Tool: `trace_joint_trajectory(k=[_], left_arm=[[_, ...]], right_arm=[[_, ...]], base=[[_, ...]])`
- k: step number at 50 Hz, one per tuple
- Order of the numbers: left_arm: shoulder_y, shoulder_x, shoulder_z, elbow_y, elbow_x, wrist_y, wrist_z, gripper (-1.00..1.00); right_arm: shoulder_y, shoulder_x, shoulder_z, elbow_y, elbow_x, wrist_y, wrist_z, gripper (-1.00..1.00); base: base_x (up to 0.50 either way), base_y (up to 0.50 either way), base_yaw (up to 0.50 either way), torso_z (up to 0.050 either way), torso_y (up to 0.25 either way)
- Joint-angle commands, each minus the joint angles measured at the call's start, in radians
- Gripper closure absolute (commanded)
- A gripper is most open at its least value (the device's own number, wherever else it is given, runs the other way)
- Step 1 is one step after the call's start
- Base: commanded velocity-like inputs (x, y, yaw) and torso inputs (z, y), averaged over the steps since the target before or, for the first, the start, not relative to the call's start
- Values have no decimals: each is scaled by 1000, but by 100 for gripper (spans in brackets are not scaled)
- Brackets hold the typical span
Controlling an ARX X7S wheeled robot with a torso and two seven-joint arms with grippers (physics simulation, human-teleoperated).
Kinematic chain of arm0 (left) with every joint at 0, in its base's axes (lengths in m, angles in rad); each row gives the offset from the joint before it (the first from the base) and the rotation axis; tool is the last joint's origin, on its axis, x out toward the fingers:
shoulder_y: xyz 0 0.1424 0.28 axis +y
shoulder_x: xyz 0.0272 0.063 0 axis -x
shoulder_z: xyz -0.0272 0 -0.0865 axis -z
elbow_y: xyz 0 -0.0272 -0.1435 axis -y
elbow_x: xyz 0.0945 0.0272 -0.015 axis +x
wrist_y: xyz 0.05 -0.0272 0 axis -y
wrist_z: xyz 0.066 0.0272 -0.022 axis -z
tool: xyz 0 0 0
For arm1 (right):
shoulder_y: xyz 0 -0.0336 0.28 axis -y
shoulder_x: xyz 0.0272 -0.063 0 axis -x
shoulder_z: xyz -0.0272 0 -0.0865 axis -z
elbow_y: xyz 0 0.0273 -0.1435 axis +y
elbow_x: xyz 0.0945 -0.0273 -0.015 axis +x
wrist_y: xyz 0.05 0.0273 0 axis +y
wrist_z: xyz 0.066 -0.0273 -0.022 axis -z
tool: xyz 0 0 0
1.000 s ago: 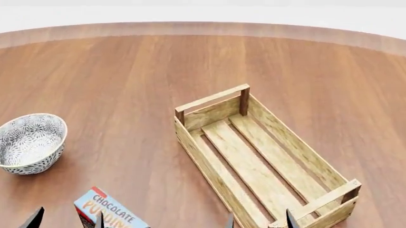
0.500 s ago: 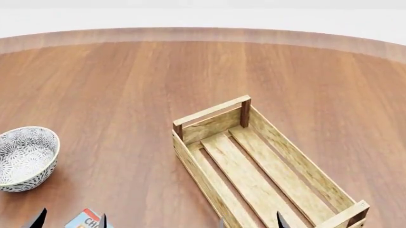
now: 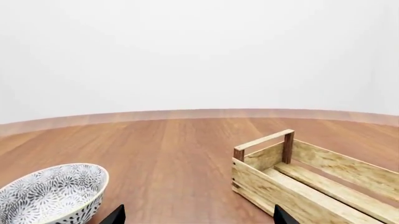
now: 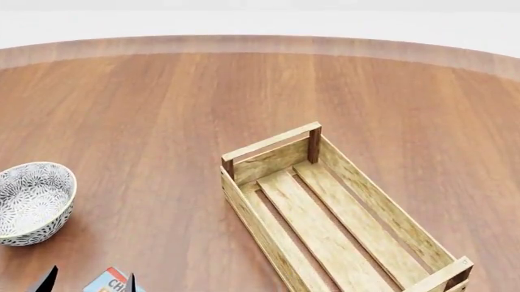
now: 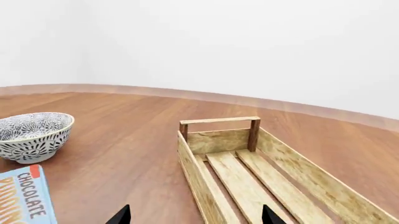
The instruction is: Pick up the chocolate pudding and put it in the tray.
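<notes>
The chocolate pudding (image 4: 108,281) is a light-blue-topped carton lying flat at the near left of the table, cut off by the head view's lower edge. It also shows in the right wrist view (image 5: 25,200). The tray (image 4: 325,213) is a long slatted wooden crate standing empty to its right; it also shows in the left wrist view (image 3: 311,179) and the right wrist view (image 5: 249,172). My left gripper (image 4: 89,284) is open, its tips either side of the carton's far corner, and also shows in its own view (image 3: 198,217). My right gripper (image 5: 196,217) is open and empty, near the tray's near end.
A round grey-patterned bowl (image 4: 33,201) stands at the left, beyond the pudding; it also shows in the left wrist view (image 3: 53,193) and the right wrist view (image 5: 34,135). The curved far edge of the wooden table (image 4: 260,42) runs across the back.
The head view shifted, so the tray, bowl and pudding sit lower in frame than one second ago. The right gripper's fingertips have dropped out of the head view's lower edge.
</notes>
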Motion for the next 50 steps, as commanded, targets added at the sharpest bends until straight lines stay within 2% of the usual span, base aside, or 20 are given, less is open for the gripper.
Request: trace_joint_trajectory(k=[1, 20, 34, 50], left_arm=[[2, -10, 4, 9, -15, -5, -4, -100], [-5, -21, 16, -3, -29, 2, -16, -100], [-9, -28, 22, -7, -33, 6, -26, -100], [6, -45, 20, 45, -50, -1, -43, -100]], right_arm=[[-53, 24, -39, 13, 0, -63, -39, -100], [-109, 39, -112, 111, -40, -186, -89, -100], [-118, 38, -164, 124, -55, -189, -112, -100], [-25, -6, -194, 191, -31, -152, -136, -100]], base=[[0, 0, 0, 0, 0], [0, 0, 0, 0, 0], [0, 0, 0, 0, 0], [0, 0, 0, 0, 0]])
